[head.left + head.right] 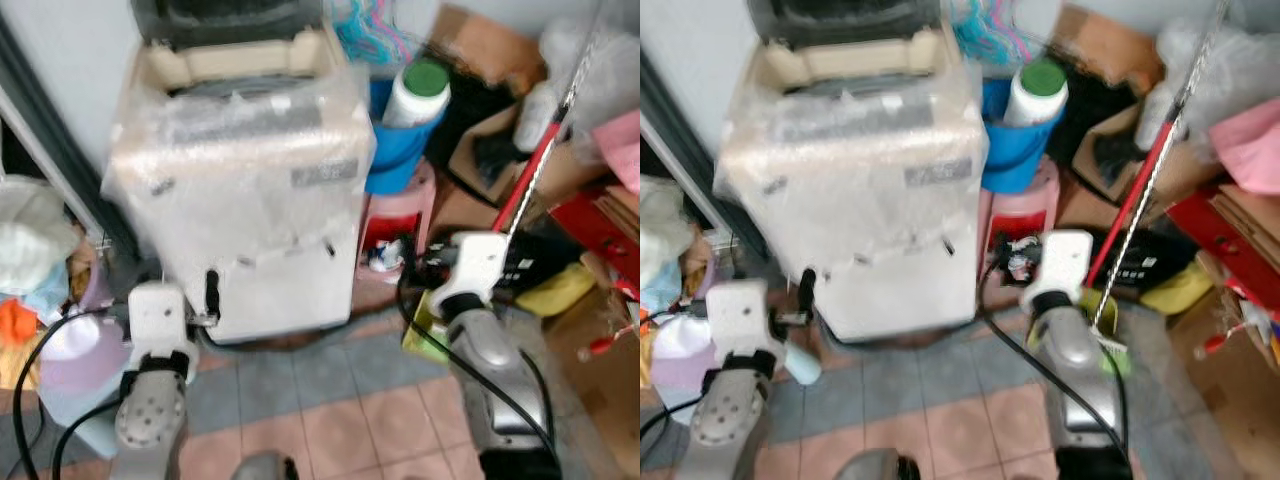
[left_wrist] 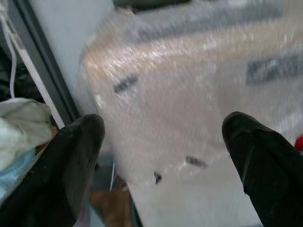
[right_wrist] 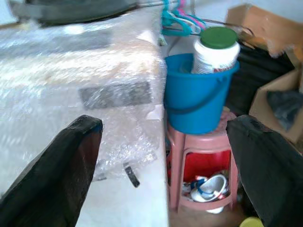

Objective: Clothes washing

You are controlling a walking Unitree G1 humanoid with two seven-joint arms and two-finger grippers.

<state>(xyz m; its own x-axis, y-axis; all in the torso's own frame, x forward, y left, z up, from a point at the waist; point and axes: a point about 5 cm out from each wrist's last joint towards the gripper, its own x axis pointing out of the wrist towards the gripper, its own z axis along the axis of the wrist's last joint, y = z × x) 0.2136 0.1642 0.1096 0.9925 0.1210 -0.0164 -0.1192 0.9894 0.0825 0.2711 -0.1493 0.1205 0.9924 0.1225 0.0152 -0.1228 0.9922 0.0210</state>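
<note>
blue bucket (image 3: 196,106) on pink stool (image 3: 201,172)

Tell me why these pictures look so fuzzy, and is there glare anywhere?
Both eye views are smeared as if by motion: the washing machine and red mop handle have soft edges. The left wrist view is blurred too, with bright sheen on the machine's bubble wrap. The right wrist view is sharpest: the blue bucket and green-capped bottle read clearly, though the black fingers up close are soft.

Tiled floor (image 1: 330,400) w/ washing machine (image 1: 250,200), pink stool (image 1: 400,215), cardboard boxes (image 1: 600,370)
</note>
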